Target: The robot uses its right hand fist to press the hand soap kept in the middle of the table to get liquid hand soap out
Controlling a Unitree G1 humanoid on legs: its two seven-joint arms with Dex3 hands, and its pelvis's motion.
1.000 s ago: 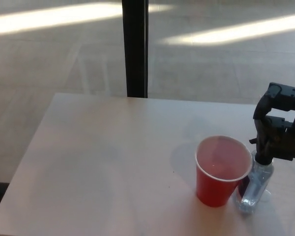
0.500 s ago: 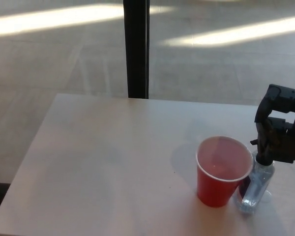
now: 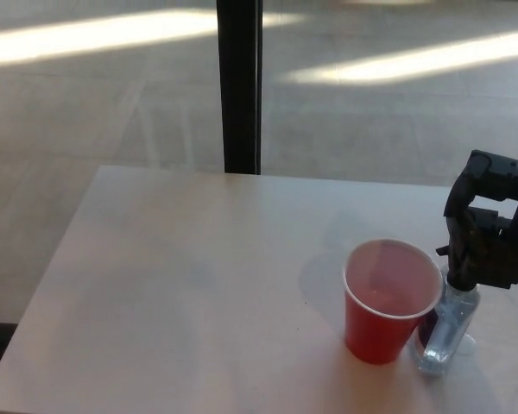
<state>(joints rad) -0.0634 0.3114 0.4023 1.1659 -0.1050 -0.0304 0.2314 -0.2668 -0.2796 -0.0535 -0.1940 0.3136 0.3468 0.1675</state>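
Mostly the left and middle of the white bench (image 3: 181, 285) lie bare, and the robot's left hand does not show in the head view at all, so the right hand is the only one placed for the work. Moving rightward, a red cup (image 3: 390, 302) stands upright with its mouth open to the camera, and what looks like a little pale liquid sits at its bottom, though that is hard to make out. Just beside the cup, on its right and touching or nearly touching its wall, stands the hand soap bottle (image 3: 447, 326), a clear bottle whose long axis runs up and down with a slight lean. It sits near the right front of the bench, not at the bench's middle.

Farthest right, the right hand (image 3: 488, 233) comes in from the picture's edge and hangs directly over the bottle's top. Its fingers (image 3: 460, 216) are curled together into a fist-like shape, clamped on nothing. The lower edge of the hand overlaps the pump head, so contact seems likely, but I cannot tell whether the pump is already pushed down.

By my judgement the coming move turns on one relation: the pump lies straight below the fist, along the bottle's upright axis, so the press should run straight downward. Any sideways push could tip the bottle against the cup.
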